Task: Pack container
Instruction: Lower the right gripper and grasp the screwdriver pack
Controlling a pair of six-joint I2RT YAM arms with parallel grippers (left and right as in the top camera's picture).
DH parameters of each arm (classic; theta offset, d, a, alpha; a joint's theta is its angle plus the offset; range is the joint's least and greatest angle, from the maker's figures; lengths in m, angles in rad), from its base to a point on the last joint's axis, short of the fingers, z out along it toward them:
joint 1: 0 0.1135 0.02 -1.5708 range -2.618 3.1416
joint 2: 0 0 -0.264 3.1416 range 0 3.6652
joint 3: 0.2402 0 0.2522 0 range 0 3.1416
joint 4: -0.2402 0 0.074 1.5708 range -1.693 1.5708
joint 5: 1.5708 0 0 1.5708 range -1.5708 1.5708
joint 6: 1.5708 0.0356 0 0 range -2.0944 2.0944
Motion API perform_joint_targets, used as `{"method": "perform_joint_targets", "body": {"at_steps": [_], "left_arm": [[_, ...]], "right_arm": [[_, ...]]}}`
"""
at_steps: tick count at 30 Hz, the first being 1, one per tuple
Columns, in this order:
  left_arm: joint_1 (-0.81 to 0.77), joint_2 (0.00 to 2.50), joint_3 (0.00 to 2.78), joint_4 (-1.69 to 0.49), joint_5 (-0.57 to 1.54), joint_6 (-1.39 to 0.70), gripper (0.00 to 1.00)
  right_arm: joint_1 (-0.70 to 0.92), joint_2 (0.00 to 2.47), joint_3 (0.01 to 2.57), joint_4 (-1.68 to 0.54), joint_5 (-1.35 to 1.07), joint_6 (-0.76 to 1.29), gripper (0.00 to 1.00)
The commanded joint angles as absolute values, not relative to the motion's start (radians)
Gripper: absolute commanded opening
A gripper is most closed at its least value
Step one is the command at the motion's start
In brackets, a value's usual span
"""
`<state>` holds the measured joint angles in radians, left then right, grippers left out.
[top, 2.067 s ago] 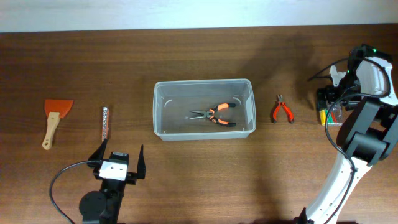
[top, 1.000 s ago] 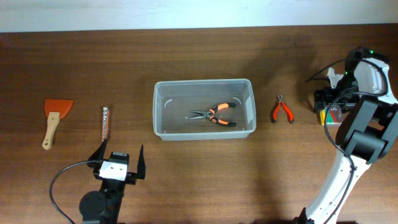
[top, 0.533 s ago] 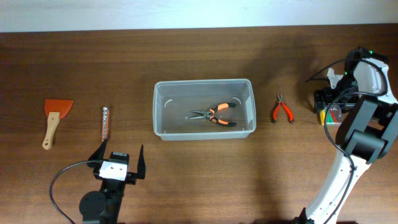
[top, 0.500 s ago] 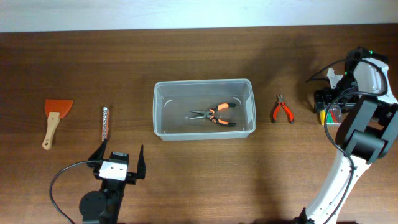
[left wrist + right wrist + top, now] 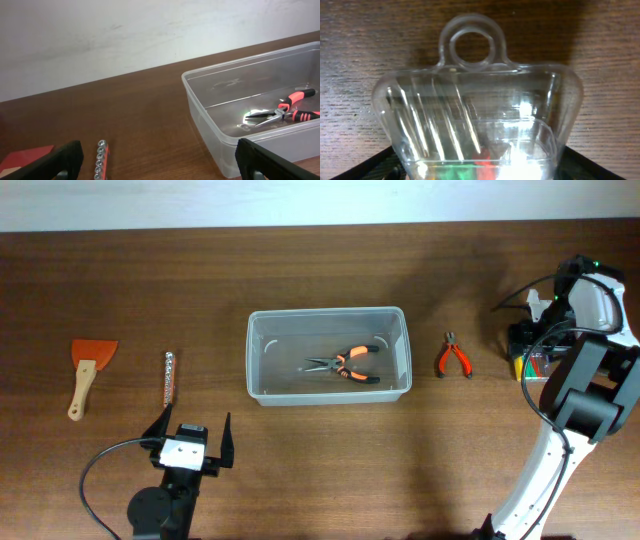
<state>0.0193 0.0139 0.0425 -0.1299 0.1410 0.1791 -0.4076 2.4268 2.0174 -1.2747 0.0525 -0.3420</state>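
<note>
The container is a clear plastic tub at the table's middle, also in the left wrist view. Orange-and-black pliers lie inside it. My left gripper is open and empty near the front edge, left of the tub. My right gripper is at the far right, low over a small clear case of coloured bits. Its jaws stand wide apart on either side of the case. The case lies on the wood.
Small red pliers lie between the tub and my right gripper. A strip of sockets and an orange scraper with a wooden handle lie at the left. The sockets show in the left wrist view.
My right gripper shifted slightly over the case two seconds ago and its jaws have begun to close since. The left arm and the objects have not moved.
</note>
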Motion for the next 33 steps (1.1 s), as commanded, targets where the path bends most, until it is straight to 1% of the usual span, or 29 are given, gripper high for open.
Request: {"method": "perform_joint_targets", "body": {"at_steps": [1,4,6,12,17,29,33], "left_arm": [[0.024,0.006,0.036,-0.127,0.134,0.17,0.99],[0.024,0.006,0.036,-0.127,0.134,0.17,0.99],[0.024,0.006,0.036,-0.127,0.133,0.17,0.99],[0.024,0.006,0.036,-0.127,0.134,0.17,0.99],[0.024,0.006,0.036,-0.127,0.133,0.17,0.99],[0.024,0.006,0.036,-0.127,0.134,0.17,0.99],[0.024,0.006,0.036,-0.127,0.134,0.17,0.99]], "right_arm": [[-0.398,2.444,2.012,-1.271,0.061,-0.331,0.83],[-0.397,2.444,2.012,-1.272,0.061,-0.331,0.82],[-0.398,2.444,2.012,-1.275,0.061,-0.331,0.78],[-0.397,2.444,2.012,-1.275,0.061,-0.331,0.77],[-0.397,2.444,2.012,-1.276,0.061,-0.331,0.67],[-0.398,2.443,2.014,-1.287,0.061,-0.32,0.67],[-0.398,2.443,2.014,-1.291,0.061,-0.32,0.61]]}}
